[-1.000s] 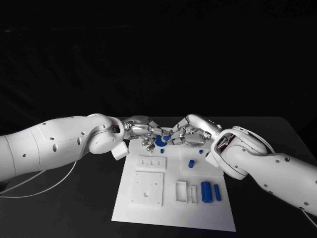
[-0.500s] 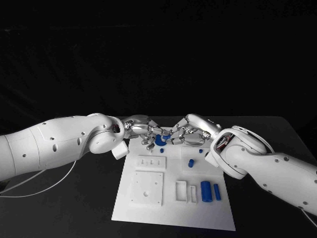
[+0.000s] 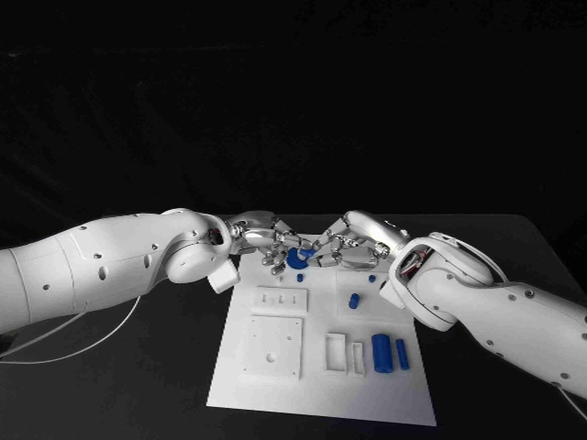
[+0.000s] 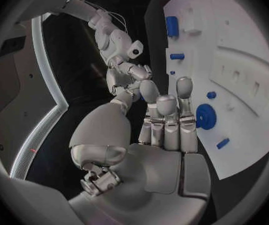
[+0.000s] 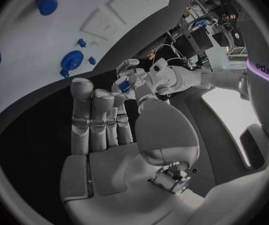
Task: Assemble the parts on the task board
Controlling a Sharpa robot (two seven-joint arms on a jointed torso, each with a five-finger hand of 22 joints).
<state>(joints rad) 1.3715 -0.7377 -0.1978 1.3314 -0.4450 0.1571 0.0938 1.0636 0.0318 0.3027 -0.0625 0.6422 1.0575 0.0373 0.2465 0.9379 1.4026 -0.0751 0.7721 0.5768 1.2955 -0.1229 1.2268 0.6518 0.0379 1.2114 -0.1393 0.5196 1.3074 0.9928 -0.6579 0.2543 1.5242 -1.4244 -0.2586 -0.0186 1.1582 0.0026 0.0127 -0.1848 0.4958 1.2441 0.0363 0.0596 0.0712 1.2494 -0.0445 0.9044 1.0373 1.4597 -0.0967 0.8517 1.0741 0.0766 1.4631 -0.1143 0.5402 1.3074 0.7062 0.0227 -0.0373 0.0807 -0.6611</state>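
both hands barely shifted since a second ago. we've got the left hand and right hand flanking the blue gear at the far edge of the task board. fingers curled in, the left hand holding a blue part.

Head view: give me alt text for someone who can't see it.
Both hands, left hand and right hand, meet over the far end of the white task board around a blue round part. Smaller blue parts lie on the board nearer the robot.
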